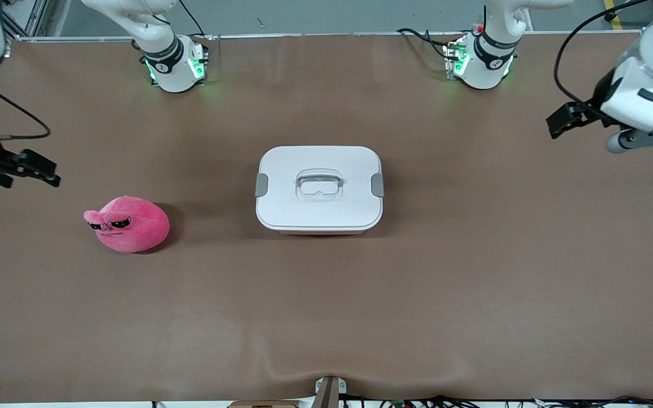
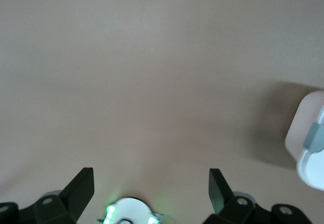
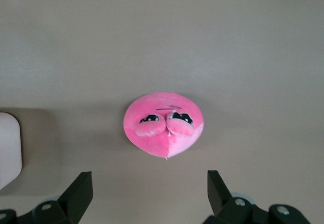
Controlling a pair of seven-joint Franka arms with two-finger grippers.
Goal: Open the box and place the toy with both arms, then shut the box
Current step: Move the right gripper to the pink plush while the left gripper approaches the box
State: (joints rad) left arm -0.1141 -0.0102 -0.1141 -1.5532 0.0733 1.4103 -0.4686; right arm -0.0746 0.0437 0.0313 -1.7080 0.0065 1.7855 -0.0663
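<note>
The box [image 1: 319, 190] sits shut in the middle of the desk [image 1: 474, 294], lid [image 1: 319, 170] on and both grey clips [image 1: 261, 185] down; the toy [image 1: 129, 224] lies on the bare desk toward the right arm's end, slightly nearer the front camera than the box and well apart from it. The left gripper [image 1: 565, 120] hangs in the air over the desk at the left arm's end, fingers spread wide and empty; the right gripper [image 1: 34, 169] hangs over the desk at the right arm's end, above and just beside the toy, also spread and holding nothing.

Risks, as I judge them: the clips look small and flush against the lid, so a gripper that comes in off-line may slip past one, or push the whole box across the desk instead of releasing it; if only one clip is freed, lifting by the clear handle [image 1: 318, 185] could tilt or drag the tub; the toy is soft and rounded, so a shallow pinch may squeeze it out of the fingers, or nudge it away.

Nothing stands between either gripper and its target; besides the two arm bases [image 1: 176, 71] and cables, the desk carries only the box and the toy.
</note>
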